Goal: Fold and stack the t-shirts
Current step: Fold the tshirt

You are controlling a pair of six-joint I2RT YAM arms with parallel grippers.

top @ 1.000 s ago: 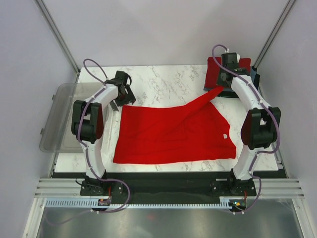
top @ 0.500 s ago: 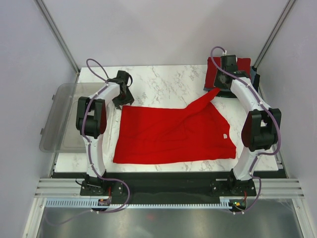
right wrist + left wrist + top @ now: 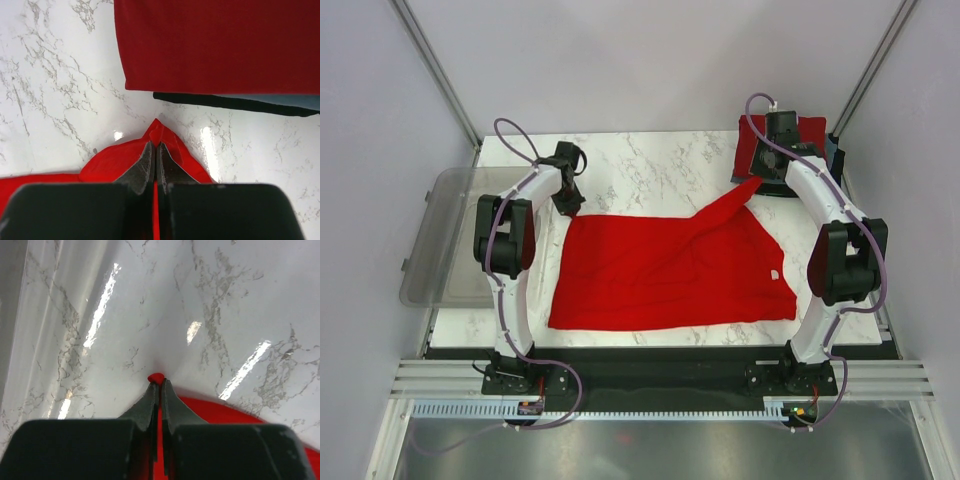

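The left gripper [image 3: 159,384] and right gripper [image 3: 155,146] each pinched a tiny corner of the red t-shirt [image 3: 670,270]. A hard tug could have slipped it free.

Spread t-shirt [image 3: 670,270] flat across middle of table [image 3: 650,160], nearer front edge than back. Left gripper [image 3: 569,207] at shirt's far-left corner, fingers pinched on cloth tip. Right gripper [image 3: 757,181] at shirt's far-right flap, pinched likewise, flap reaching toward back. Folded stack [image 3: 808,130] in far-right table corner, just behind right gripper, apart from flap; seemingly three layers, lower ones barely peeking out. Neck label [image 3: 775,274] near shirt's right edge. Bin [image 3: 440,240] on table's left side, beside left arm.
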